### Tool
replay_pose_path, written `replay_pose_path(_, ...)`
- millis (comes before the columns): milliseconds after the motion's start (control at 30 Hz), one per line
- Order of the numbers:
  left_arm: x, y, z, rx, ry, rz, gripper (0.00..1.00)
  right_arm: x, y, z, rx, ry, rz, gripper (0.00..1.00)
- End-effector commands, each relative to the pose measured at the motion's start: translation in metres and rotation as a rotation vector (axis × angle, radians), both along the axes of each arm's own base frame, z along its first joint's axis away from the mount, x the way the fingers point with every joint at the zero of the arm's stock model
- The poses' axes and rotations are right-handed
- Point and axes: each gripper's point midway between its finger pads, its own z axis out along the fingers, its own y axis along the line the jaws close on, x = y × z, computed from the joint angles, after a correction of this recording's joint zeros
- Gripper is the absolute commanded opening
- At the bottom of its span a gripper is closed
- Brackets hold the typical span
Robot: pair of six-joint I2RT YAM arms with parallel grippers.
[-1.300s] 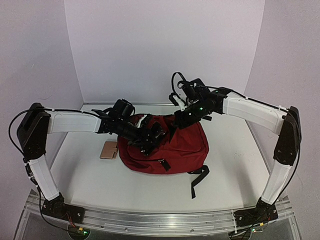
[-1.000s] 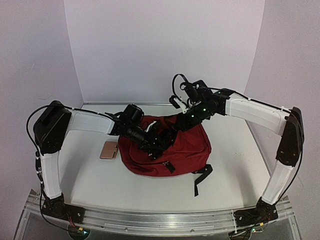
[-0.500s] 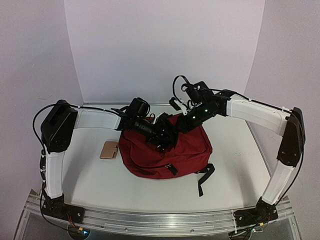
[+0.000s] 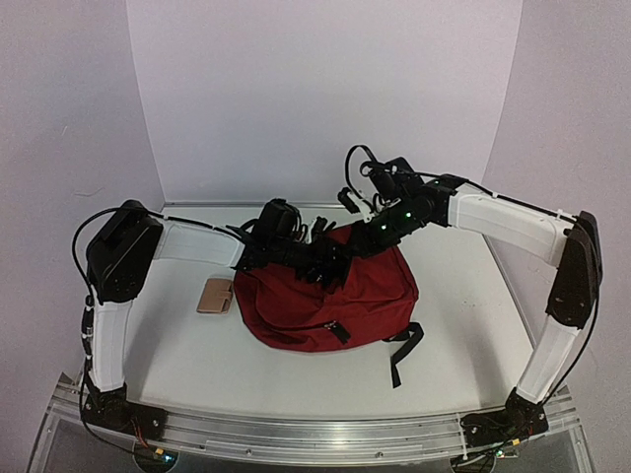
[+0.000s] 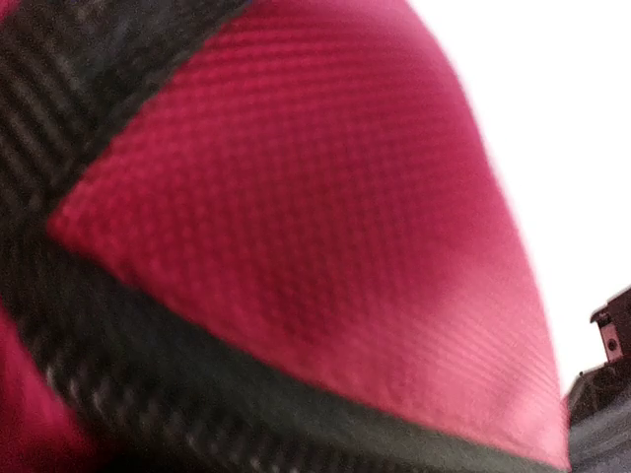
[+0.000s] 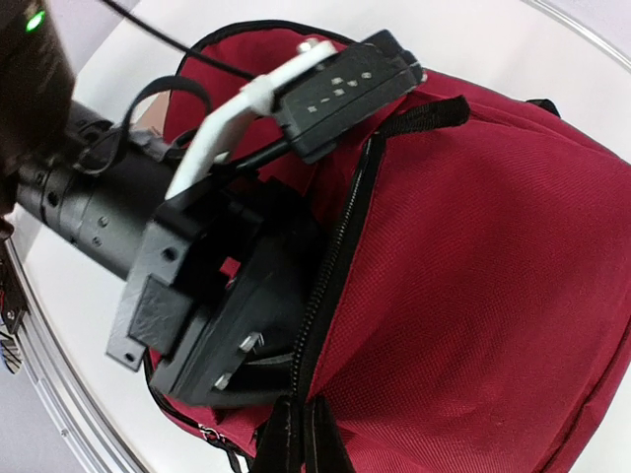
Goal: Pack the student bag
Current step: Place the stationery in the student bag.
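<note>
While bag [image 4: 340, 301] rim is pinched tight by right gripper [image 6: 299, 439], left gripper [image 4: 323, 266] is sunk in far-edge opening; its grip cannot be told.

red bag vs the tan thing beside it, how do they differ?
The student bag is dark red and bulky; the tan item is pale, flat and far smaller. The bag is unzipped, the left gripper in its opening, the right gripper pinching its rim; the tan item lies untouched. Both sit on the table.

student bag [image 4: 340, 296] on table [image 4: 187, 350], case [image 4: 214, 295] just left
</note>
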Motion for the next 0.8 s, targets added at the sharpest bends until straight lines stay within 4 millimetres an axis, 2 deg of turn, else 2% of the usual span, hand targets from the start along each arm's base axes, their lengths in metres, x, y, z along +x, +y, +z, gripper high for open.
replay_pose_path(0, 0.015, 0.023, 0.017, 0.046, -0.062, 0.125, 0.70, 0.003, 0.003, 0.015, 0.038, 0.001, -0.007, 0.00)
replay_pose_path(233, 0.006, 0.050, -0.001, 0.188, -0.012, 0.186, 0.71, 0.003, 0.003, 0.014, 0.039, 0.003, -0.005, 0.00)
replay_pose_path(400, 0.001, 0.060, -0.006, 0.249, 0.000, 0.195, 0.70, 0.003, 0.003, 0.013, 0.040, 0.008, -0.002, 0.00)
replay_pose_path(600, -0.009, 0.071, -0.006, 0.291, -0.018, 0.172, 0.54, 0.002, 0.003, 0.013, 0.041, 0.009, 0.002, 0.00)
replay_pose_path(767, -0.013, 0.066, -0.007, 0.269, -0.008, 0.139, 0.30, 0.000, 0.005, 0.010, 0.045, 0.023, 0.010, 0.00)
